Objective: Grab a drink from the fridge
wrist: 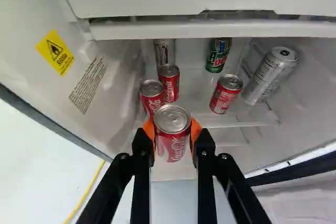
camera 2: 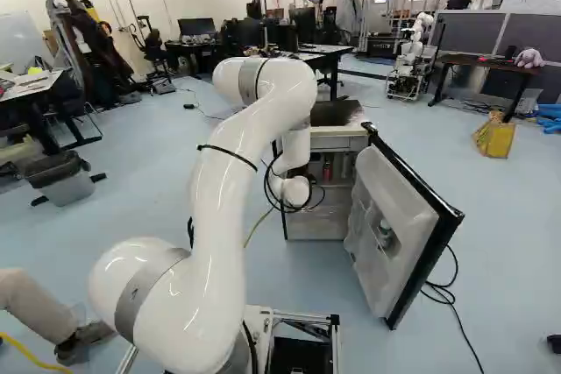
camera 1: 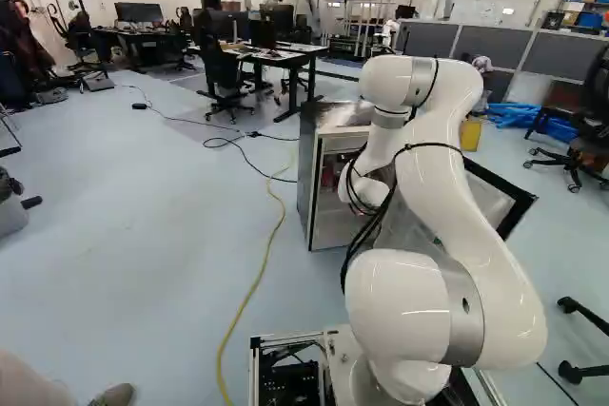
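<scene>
The fridge (camera 1: pixel 309 173) is open, its door (camera 2: pixel 394 216) swung out, and the tool (wrist: pixel 172 129) is closed on a red can (wrist: pixel 172 146), an orange pad on each side. The grasp looks done; the can is at the shelf's front edge, though whether it is clear of the shelf I cannot tell. Bringing it out remains. From left to right: a yellow flame-warning label (wrist: pixel 55 52) and grey small print (wrist: pixel 88 85) on the side wall, pale lettering on the held can, a green can (wrist: pixel 218 56) with bold lettering, a silver can (wrist: pixel 270 74) with dense dark print.
</scene>
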Robot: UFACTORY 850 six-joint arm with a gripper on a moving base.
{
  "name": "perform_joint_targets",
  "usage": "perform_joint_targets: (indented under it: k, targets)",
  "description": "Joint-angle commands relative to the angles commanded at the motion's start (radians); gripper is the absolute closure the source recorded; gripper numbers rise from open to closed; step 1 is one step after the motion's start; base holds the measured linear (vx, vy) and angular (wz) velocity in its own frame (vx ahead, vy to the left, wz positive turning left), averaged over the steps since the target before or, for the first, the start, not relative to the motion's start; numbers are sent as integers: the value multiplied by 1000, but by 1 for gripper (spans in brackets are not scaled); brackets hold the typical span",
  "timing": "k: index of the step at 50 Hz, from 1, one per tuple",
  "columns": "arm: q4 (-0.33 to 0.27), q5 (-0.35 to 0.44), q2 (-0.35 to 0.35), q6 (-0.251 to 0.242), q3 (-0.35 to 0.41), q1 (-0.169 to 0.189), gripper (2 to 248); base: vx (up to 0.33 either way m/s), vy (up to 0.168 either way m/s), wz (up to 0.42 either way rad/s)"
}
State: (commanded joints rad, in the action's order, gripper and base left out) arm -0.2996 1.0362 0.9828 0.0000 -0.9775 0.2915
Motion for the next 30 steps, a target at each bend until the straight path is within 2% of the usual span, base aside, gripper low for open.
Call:
perform_joint_targets:
  k: [30]
  targets:
    - [0, 0, -184, 0, 210, 3, 164, 0, 0, 0]
